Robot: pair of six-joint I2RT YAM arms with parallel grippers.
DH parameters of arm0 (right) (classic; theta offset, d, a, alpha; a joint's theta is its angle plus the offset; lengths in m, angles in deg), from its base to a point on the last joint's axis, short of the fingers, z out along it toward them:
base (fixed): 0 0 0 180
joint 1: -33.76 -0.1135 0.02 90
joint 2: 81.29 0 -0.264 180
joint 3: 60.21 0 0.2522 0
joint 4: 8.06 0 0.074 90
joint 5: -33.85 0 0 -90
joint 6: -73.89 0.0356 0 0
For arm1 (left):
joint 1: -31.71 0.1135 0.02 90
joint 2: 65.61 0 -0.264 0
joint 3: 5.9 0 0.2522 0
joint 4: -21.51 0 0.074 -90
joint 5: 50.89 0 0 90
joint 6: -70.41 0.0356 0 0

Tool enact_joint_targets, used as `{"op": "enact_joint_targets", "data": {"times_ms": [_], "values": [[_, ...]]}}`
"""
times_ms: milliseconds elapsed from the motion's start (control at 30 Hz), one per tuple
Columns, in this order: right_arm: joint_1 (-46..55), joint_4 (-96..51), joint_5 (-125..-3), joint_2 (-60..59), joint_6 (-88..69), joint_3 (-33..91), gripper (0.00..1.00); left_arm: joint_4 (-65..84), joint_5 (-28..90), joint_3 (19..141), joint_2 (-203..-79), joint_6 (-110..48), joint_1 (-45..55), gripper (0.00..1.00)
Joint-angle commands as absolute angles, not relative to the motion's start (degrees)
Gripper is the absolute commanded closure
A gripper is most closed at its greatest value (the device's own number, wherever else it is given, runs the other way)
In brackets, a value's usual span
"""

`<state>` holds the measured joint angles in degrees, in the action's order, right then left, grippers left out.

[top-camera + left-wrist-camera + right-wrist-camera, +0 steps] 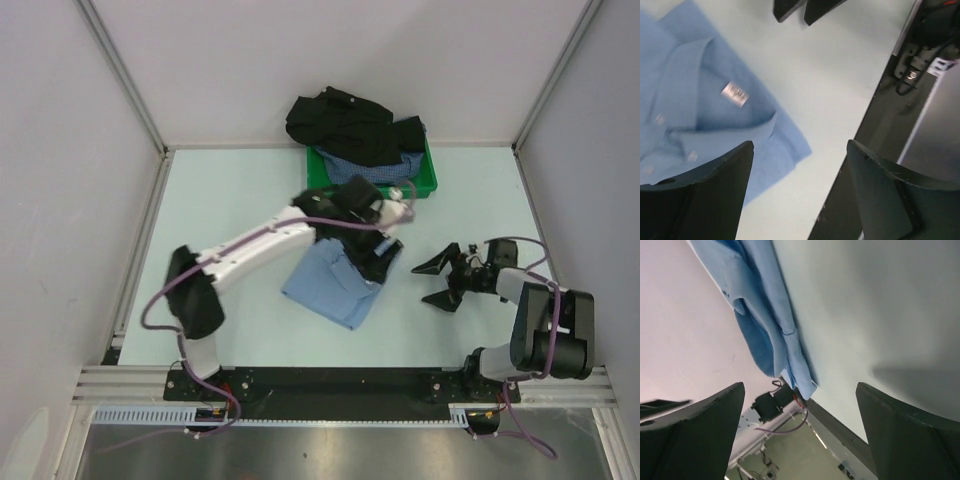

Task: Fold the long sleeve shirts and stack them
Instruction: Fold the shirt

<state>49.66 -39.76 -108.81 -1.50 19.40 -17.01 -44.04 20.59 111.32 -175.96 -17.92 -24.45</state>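
Observation:
A light blue shirt [330, 282] lies folded mid-table, collar and neck label [734, 94] facing up. My left gripper [377, 260] hovers over the shirt's right edge. In the wrist view the left gripper [800, 145] is open, with bare table between its fingers and the left finger over the cloth. To the right, my right gripper [438, 281] stands open and empty, pointing left at the light blue shirt [765, 315], apart from it. A black shirt [345, 122] drapes over the back of the green tray, and a dark-blue checked shirt [380, 165] lies inside it.
The green tray [432, 180] stands at the back of the table against the rear wall. White side walls close in left and right. The arm bases and a black rail [340, 380] run along the near edge.

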Motion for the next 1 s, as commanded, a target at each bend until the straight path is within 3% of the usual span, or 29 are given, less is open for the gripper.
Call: {"op": "enact_joint_targets", "data": {"times_ms": [0, 133, 333, 433, 467, 533, 567, 600, 767, 967], "values": [[39.58, -22.31, -106.25, 1.57, 33.27, -16.91, 0.00, -41.38, 8.70, 102.62, -164.15, -15.19, -12.43, 0.18], [30.70, -13.31, -102.39, 6.84, 39.69, -14.81, 0.01, -41.20, 7.47, 98.23, -159.85, -13.97, -1.88, 0.16], [21.81, -13.92, -93.60, 15.02, 39.44, -9.45, 0.03, -39.46, 8.44, 89.36, -154.39, -14.05, 7.54, 0.17], [20.67, -15.48, -93.24, 20.56, 36.22, -5.76, 0.28, -36.56, 7.56, 84.88, -150.52, -14.49, 10.70, 0.17], [20.66, -20.80, -93.33, 22.23, 33.58, -4.36, 0.51, -35.85, 7.21, 83.64, -149.21, -14.32, 12.01, 0.16], [21.45, -28.03, -96.46, 23.29, 21.51, 1.17, 0.76, -34.09, 6.51, 79.96, -145.52, -13.44, 13.08, 0.17], [21.54, -37.29, -97.80, 23.91, 15.51, 3.37, 0.94, -33.91, 6.42, 78.89, -144.64, -13.26, 13.86, 0.17], [21.72, -42.34, -98.94, 24.52, 9.79, 8.87, 1.00, -34.00, 6.50, 77.75, -143.15, -12.83, 14.13, 0.17], [21.46, -75.17, -99.57, 29.61, -31.56, 28.14, 1.00, -33.65, 5.19, 71.59, -141.20, -15.36, 16.93, 0.18], [19.18, -101.85, -97.64, 44.56, -59.84, 47.32, 1.00, -30.13, -1.32, 67.10, -141.37, -20.99, 24.59, 0.18]]}}
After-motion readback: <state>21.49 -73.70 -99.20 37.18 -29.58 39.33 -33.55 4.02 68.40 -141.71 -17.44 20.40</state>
